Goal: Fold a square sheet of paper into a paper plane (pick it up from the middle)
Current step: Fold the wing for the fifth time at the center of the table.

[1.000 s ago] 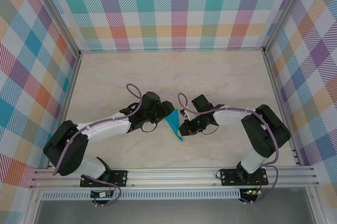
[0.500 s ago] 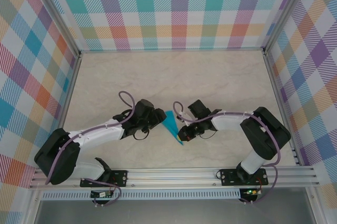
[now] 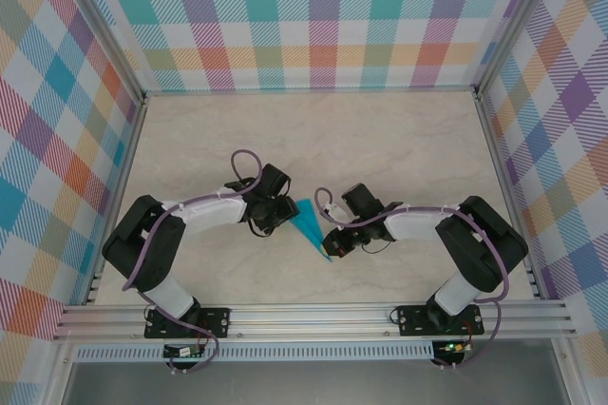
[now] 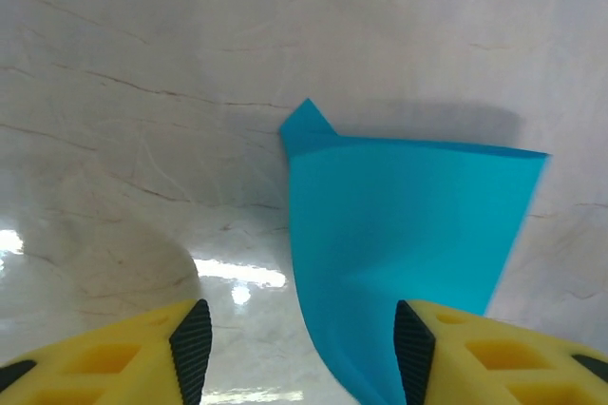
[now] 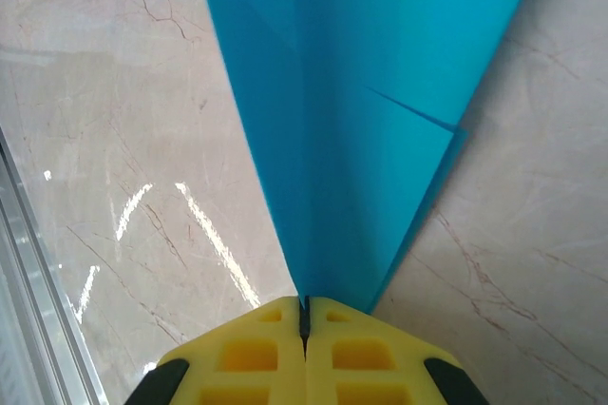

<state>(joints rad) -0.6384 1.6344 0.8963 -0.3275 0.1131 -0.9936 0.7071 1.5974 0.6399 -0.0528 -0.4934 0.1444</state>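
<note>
The teal-blue paper is folded into a narrow pointed dart, the paper plane [image 3: 311,228], lying low over the marble table between the two arms. My right gripper [image 3: 333,244] is shut on its narrow near tip. In the right wrist view the paper plane [image 5: 361,91] fans out from the closed right gripper [image 5: 306,308], showing a centre crease. My left gripper [image 3: 285,212] is at the wide end and is open. In the left wrist view the paper plane [image 4: 399,253] curves down between the open jaws of the left gripper [image 4: 296,348], close to the right pad [image 4: 410,348].
The marble table [image 3: 380,139] stretches bare behind the grippers. Plaid walls close in the back and both sides. An aluminium rail [image 3: 313,315] runs along the near edge, and the same rail [image 5: 24,281] lies well away from the right gripper.
The left gripper drew back to the left from the paper, then returned to its wide end. The right gripper stayed shut on the tip and sank slightly toward the near edge.
</note>
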